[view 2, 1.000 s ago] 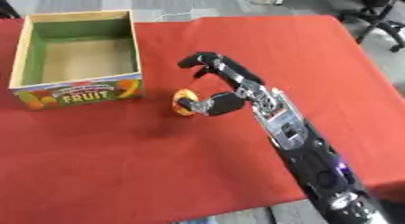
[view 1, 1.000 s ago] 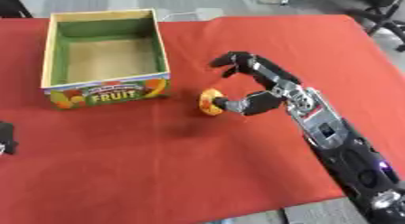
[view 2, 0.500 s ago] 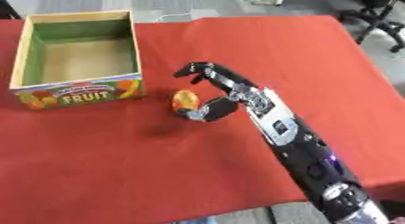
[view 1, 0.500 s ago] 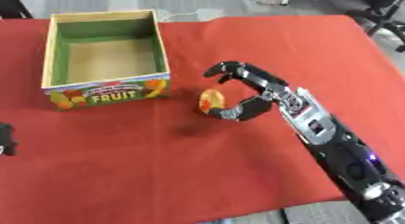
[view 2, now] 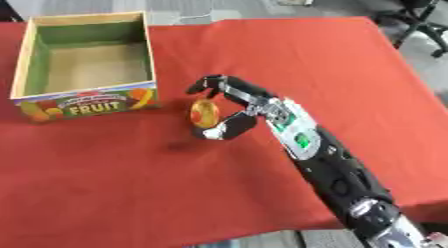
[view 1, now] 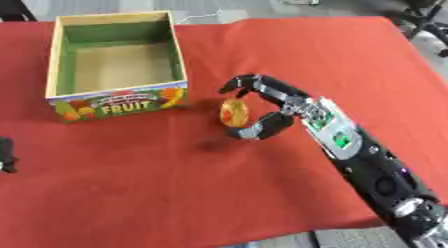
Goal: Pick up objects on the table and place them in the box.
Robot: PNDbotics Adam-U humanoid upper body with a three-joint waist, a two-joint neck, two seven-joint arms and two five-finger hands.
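Left hand (view 1: 5, 154) shows only in left eye view.

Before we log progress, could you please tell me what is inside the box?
The box shows only its bare tan floor and green inner walls. The near wall hides a strip of floor behind it. The orange object sits outside, by the right hand.

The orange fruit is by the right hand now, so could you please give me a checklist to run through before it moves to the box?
1. Right hand curled round the fruit: ok.
2. Fruit lifted off the red table: it still rests on the table; not yet.
3. Box upright, open top: ok.
4. Box has room: nothing visible inside; ok.
5. Path from fruit to box free: nothing lies between; ok.
6. Left hand out of the way: only a dark part shows at the left edge; cannot tell.
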